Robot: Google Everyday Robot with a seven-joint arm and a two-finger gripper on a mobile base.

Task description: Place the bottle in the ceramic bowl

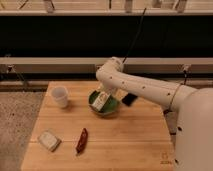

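Wooden tabletop (pixel 125 145), with the bottle (pixel 101 100) already at the green ceramic bowl (pixel 114 107) under the gripper (pixel 104 94).

Toward the front-left corner lie a pale block (pixel 49 140) and a dark red chili pepper, both well apart from the work. Farther back, near the middle of the far edge, the bottle leans tilted over the bowl's left side. I cannot tell whether the gripper pinches it or is spread clear of it. My worry is a release while the bottle leans on the rim. It could then tip out toward the white cup (pixel 60 96) by the far-left corner, or a sideways pull could drag the bowl. The arm (pixel 145 89) reaches in from the right edge, its elbow raised over the far edge and its wrist bent down onto the bowl.
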